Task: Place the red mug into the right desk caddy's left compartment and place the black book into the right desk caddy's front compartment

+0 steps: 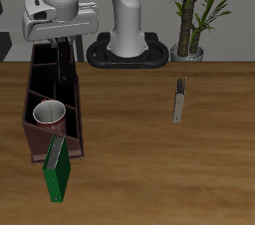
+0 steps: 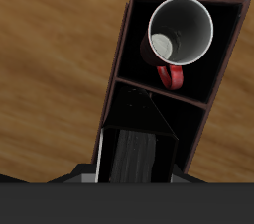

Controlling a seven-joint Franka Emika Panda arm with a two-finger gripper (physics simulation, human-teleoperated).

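Apparently leaning on the right desk caddy (image 1: 55, 110), a green book (image 1: 57, 172).

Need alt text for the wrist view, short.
A red mug stands upright in one compartment of a dark wooden caddy, seen from above, its handle toward the divider. The claw holds a black book over the next compartment, directly below the camera. Brown wood table surrounds the caddy; the claw's fingers are visible at the bottom.

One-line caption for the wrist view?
Red mug upright in the desk caddy, seen from directly above.
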